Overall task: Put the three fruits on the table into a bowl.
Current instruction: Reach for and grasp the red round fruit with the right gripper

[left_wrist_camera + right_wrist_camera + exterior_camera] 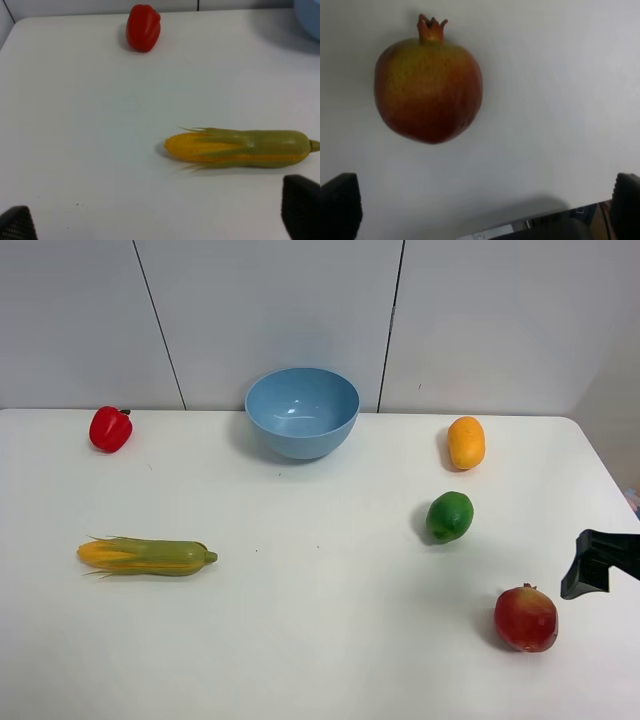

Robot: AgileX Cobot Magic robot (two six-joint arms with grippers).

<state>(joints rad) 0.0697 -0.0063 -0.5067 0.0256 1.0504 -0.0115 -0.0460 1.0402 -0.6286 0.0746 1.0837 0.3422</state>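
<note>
White desk with rounded corners fills the overhead view below a pale panelled wall. The light blue bowl stands at upper centre, with nothing in it. The corn cob lies at left of centre. All three fruits sit apart on the right: the pomegranate at lower right near the desk's edge, the mango at upper right, and the lime between them. The bell pepper is at upper left.

The right pincer hangs spread wide and empty, just beside the pomegranate. Overhead only a black piece shows at the right edge, so its height is hard to judge. The left pincer is also parted and empty, near the corn.

No fruit is bowled yet. The pomegranate is probably first. It is round, so an off-centre close could nudge it rolling toward that near edge. The left arm faces only non-fruits, so a mistaken pick is possible.
</note>
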